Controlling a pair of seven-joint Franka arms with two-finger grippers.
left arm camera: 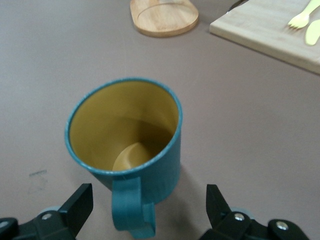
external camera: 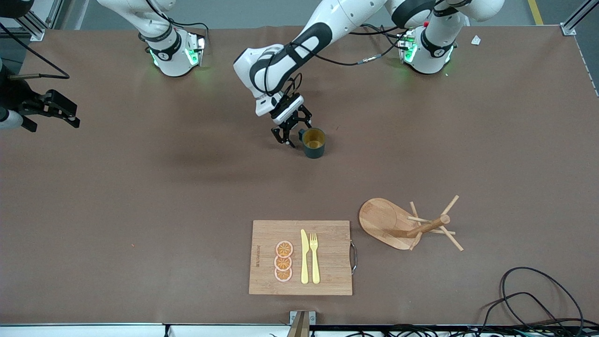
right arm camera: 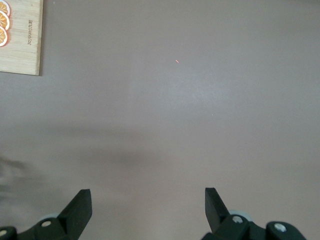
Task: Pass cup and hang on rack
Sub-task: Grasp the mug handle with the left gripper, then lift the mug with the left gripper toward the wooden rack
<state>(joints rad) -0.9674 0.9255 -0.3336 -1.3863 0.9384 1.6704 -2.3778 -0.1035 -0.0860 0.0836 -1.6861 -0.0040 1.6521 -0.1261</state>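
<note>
cup point(left arm camera: 125, 150) handle between spread left fingers point(left arm camera: 77, 207)

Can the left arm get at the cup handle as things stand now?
Probably yes. The left gripper is open right at the cup, the handle sits between its fingers, and nothing stands between them.

My work surface is a wide table point(external camera: 140, 196) covered in a matte brown sheet, evenly lit, with soft shadows near its middle. Grey floor point(external camera: 262, 11) shows above its top edge, with a yellow line point(external camera: 536, 11) on it. Aluminium frame rails point(external camera: 576, 18) stand at the corners. Black cables point(external camera: 538, 299) lie coiled at the corner nearest the camera.
</note>
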